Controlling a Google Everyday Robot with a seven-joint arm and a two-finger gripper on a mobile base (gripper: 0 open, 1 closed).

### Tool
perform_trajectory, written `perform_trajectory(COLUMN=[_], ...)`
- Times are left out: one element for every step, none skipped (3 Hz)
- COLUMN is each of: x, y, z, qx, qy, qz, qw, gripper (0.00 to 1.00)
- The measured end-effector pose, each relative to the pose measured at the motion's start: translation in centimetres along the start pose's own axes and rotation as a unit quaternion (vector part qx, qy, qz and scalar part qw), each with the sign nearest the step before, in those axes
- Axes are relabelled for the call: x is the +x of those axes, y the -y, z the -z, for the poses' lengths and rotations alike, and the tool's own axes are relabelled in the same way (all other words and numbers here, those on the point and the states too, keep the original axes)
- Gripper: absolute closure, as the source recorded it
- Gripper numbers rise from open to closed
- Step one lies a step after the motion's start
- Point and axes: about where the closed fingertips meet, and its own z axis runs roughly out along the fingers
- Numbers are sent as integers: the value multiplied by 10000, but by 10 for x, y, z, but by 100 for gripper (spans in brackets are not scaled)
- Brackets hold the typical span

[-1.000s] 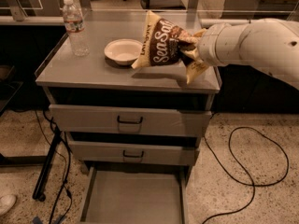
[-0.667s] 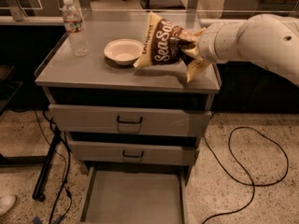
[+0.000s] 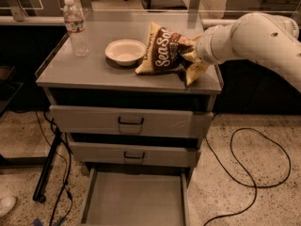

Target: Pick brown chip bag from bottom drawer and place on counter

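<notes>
The brown chip bag (image 3: 164, 51), dark brown with cream-yellow edges and white "Sea Salt" lettering, stands tilted on the counter (image 3: 89, 69), its lower edge touching the grey top next to a white bowl. My gripper (image 3: 189, 52) reaches in from the right at the end of the white arm and is shut on the bag's right side. The bottom drawer (image 3: 134, 199) is pulled open below, and its flat grey floor holds nothing.
A white bowl (image 3: 125, 51) sits on the counter just left of the bag. A clear water bottle (image 3: 75, 28) stands at the counter's back left. Two upper drawers with black handles are closed. Black cables lie on the floor left and right.
The bag and my gripper have come down slightly, so the bag's lower edge now rests on the counter beside the bowl. The grip has not changed.
</notes>
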Motion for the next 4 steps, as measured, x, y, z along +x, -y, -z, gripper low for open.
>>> perform_trajectory(x=[7, 14, 14, 14], y=[-6, -8, -8, -8], z=[-17, -28, -28, -28], qx=[-183, -293, -294, -294], qy=[-97, -149, -149, -149], qz=[-24, -167, -167, -167], qw=[9998, 9993, 9993, 9993], gripper=[100, 98, 73, 51])
